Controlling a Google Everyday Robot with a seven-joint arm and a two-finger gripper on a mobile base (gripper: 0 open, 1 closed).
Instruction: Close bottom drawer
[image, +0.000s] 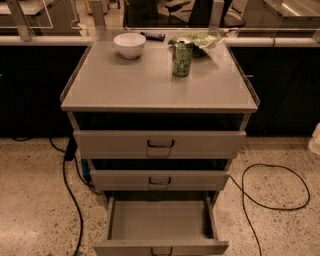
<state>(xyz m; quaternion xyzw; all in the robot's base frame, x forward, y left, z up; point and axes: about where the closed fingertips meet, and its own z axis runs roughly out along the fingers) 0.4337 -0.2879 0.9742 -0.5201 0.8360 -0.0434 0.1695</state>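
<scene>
Office or lab: metal drawer cabinet (150, 87), terrazzo floor (30, 200).
</scene>
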